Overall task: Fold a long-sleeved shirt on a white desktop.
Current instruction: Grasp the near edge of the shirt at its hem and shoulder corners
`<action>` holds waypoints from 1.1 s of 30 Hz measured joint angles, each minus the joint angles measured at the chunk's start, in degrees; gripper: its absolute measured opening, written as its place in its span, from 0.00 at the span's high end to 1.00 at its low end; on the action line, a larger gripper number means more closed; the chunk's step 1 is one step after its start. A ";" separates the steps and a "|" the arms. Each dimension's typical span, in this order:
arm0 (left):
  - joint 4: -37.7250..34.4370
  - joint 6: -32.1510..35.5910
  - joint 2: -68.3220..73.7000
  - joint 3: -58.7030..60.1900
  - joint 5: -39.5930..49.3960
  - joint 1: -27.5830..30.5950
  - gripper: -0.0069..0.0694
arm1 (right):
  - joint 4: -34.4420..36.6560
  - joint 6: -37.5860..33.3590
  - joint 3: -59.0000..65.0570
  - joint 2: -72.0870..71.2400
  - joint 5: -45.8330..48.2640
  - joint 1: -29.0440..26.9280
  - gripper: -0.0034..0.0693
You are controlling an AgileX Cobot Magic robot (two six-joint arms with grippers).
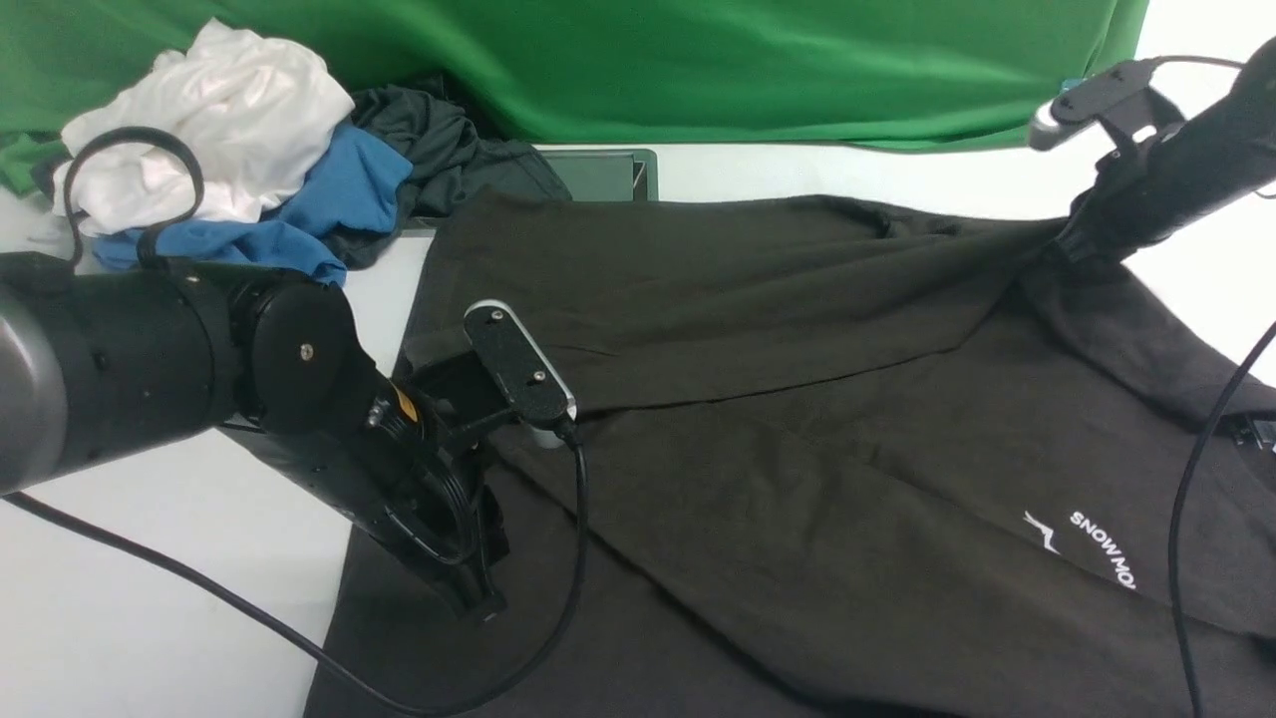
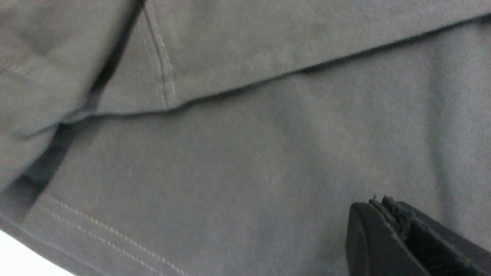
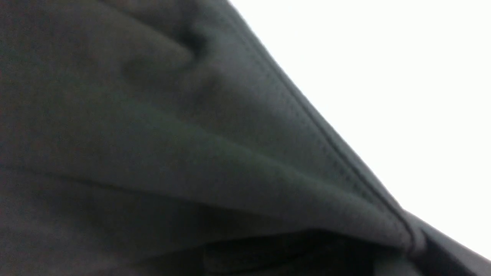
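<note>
Backdrop: bright green cloth (image 1: 698, 70) behind white table (image 1: 150, 558).
Shirt: large black-brown jersey long-sleeved shirt (image 1: 797, 419) spread on table, long axis L–R.
R hand (image 1: 1072, 244): pinched on far-right edge.
L hand (image 1: 483, 603): closed, nothing seen in it, over left end.
Yr pull: body lies left and nearer you from R hand.

Left arm (image 1: 150, 349): extended forward, wrist angled down; left gripper (image 1: 481, 604) tip-down, jaws pressed together. Right arm (image 1: 1186, 170): reaches in from far right, sloping down; right gripper (image 1: 1075, 242) pinched closed on long-sleeved shirt (image 1: 797, 449).
</note>
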 joint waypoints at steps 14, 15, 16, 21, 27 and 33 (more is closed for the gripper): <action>2.10 -0.21 -0.37 0.00 2.44 0.00 0.89 | -9.66 6.32 0.00 -0.83 -3.42 0.00 0.33; 3.53 -0.90 -1.54 0.06 3.12 0.00 0.89 | -11.05 8.43 0.00 -2.49 -1.10 0.00 0.24; 4.11 -1.30 -2.40 0.06 3.25 0.00 0.89 | -11.56 9.61 0.00 -3.51 0.54 0.00 0.22; 2.59 -0.74 -8.59 0.06 6.57 -0.15 0.89 | -12.13 12.94 0.00 -11.90 9.16 -0.10 0.29; 0.19 4.12 -10.19 3.06 11.59 -4.61 0.84 | -5.51 14.48 1.34 -23.20 18.53 0.07 0.64; 0.31 8.09 -10.19 12.40 1.33 -5.96 0.54 | -1.30 14.44 9.94 -33.61 19.77 4.31 0.69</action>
